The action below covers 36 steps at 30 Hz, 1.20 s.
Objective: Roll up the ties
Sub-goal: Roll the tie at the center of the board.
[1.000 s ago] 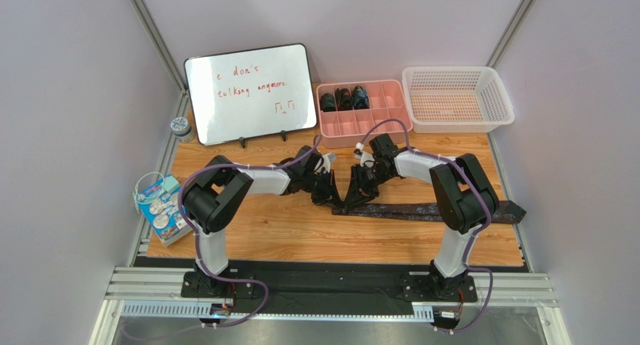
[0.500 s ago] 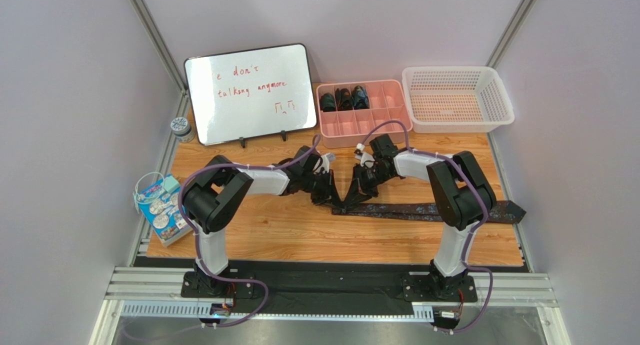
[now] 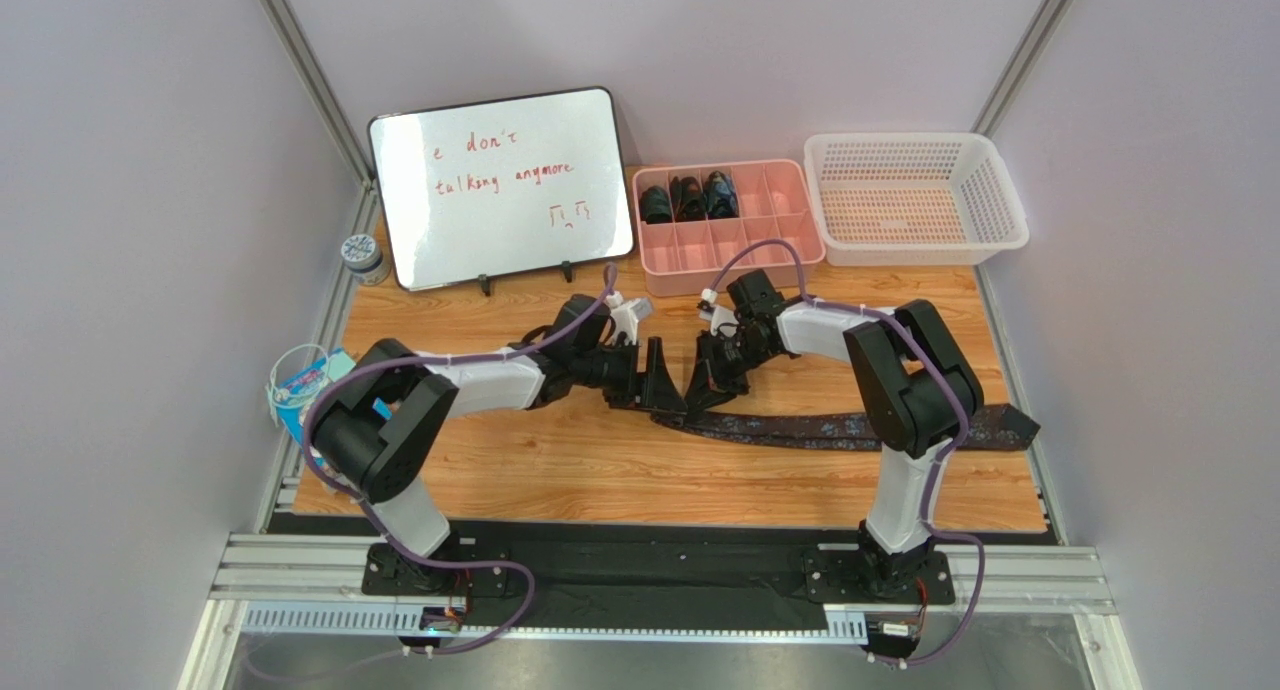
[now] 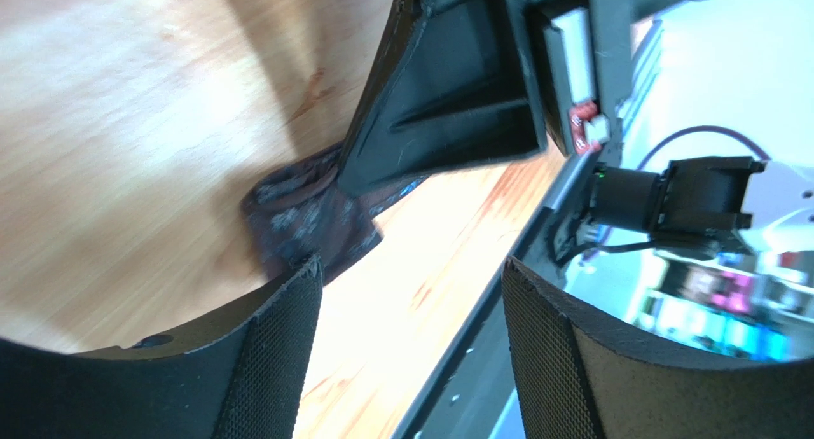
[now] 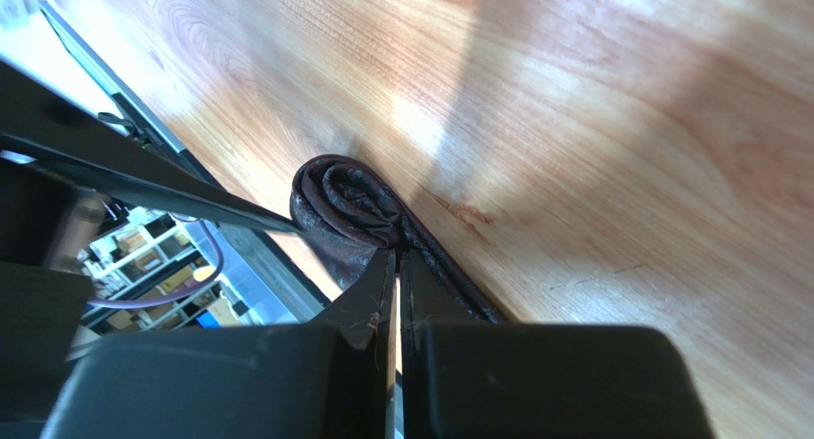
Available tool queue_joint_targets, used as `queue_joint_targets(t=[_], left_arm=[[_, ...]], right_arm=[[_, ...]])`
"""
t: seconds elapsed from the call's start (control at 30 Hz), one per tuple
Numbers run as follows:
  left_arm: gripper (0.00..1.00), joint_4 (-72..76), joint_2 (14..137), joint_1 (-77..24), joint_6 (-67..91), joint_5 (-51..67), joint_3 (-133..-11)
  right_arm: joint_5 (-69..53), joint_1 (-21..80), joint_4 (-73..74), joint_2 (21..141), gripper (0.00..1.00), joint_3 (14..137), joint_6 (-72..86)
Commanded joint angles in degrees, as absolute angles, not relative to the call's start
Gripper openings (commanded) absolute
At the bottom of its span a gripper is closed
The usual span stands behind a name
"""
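A dark speckled tie (image 3: 842, 429) lies flat along the wooden table, its wide end at the right edge. Its left end is curled into a small loose coil (image 5: 346, 208). My right gripper (image 3: 703, 393) is shut, and its tips (image 5: 397, 254) pinch the fabric right at that coil. My left gripper (image 3: 661, 381) faces it from the left and stands open (image 4: 411, 267), with nothing between its pads (image 4: 277, 363). The tie's curled end (image 4: 306, 215) lies just past its left fingertip. Three rolled ties (image 3: 688, 198) sit in the back row of the pink tray (image 3: 751, 248).
A whiteboard (image 3: 504, 185) stands at the back left and a white basket (image 3: 914, 195) at the back right. A small tin (image 3: 361, 252) sits by the left wall. A blue packet (image 3: 308, 383) lies at the table's left edge, under my left arm's elbow.
My left gripper has opened, let go of the tie's end and risen a little. My right gripper has shut at the coil. The tie has shifted slightly.
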<state>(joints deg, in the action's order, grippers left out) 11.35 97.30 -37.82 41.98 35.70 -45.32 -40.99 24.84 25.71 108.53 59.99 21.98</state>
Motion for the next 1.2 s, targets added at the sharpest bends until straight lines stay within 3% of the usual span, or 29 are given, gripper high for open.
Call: queue_joint_targets(t=[0.0,0.1,0.23,0.33,0.47,0.63,0.83,1.17], left_arm=[[0.76,6.51,89.66,-34.9,29.31,34.45,-44.03],[0.76,2.57,84.91,-32.61,19.02,37.17,-45.08],[0.76,-6.04,79.2,-30.5,-6.42,42.79,-46.93],[0.76,-8.62,73.75,-30.5,-14.22,46.4,-44.4],[0.76,5.83,66.73,-33.29,-11.87,43.71,-33.7],[0.77,17.65,66.7,-37.78,-9.41,40.0,-27.25],[0.76,32.4,72.24,-47.28,-8.52,32.88,-23.29],[0.76,42.18,89.1,-49.92,-10.11,27.86,-26.54]], right_arm=[[-36.91,25.57,26.28,109.69,0.0,61.52,18.81],[-37.09,26.1,26.8,109.78,0.0,62.13,17.32],[-38.49,26.72,28.64,110.04,0.0,63.62,13.55],[-39.9,27.68,31.1,111.0,0.0,66.26,8.9],[-41.66,28.65,35.32,111.97,0.0,68.72,1.51],[-44.38,28.65,42.26,112.41,0.0,68.73,-7.28],[-46.41,28.65,45.88,112.06,0.0,66.88,-13.97],[-44.65,28.56,46.49,111.71,0.0,67.5,-15.55]])
